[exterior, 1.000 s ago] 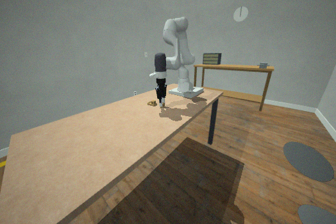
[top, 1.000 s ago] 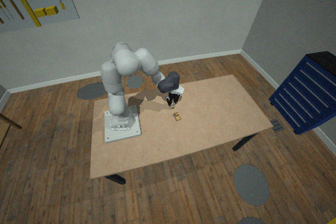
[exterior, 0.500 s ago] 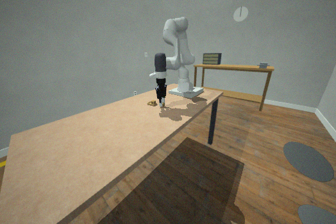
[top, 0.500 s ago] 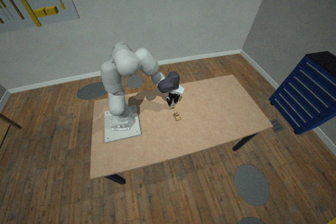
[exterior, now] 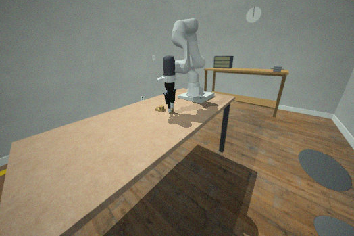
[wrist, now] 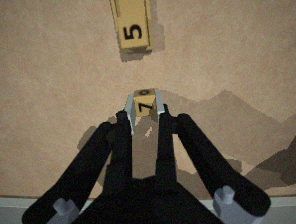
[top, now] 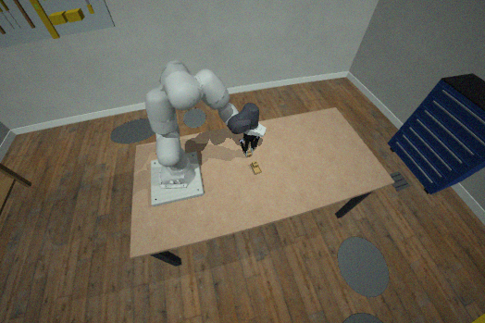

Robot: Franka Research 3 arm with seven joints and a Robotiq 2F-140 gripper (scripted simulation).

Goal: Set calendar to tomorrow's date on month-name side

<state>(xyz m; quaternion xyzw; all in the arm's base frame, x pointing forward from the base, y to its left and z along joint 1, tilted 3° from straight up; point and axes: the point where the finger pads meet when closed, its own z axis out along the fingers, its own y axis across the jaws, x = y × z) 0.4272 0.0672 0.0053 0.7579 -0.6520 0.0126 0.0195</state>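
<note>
— Where's the cube [wrist: 145, 105] with the 7?

— Clamped between the hand's [wrist: 145, 119] fingers, low over the table [top: 301, 176].

— And the tray [wrist: 131, 22]?

— On the table just beyond the hand — its other cube [wrist: 134, 34] shows a 5.

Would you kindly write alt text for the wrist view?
The gripper is shut on a wooden cube showing a 7, above the tan table. Beyond it lies the tray with a cube showing a 5.
</note>
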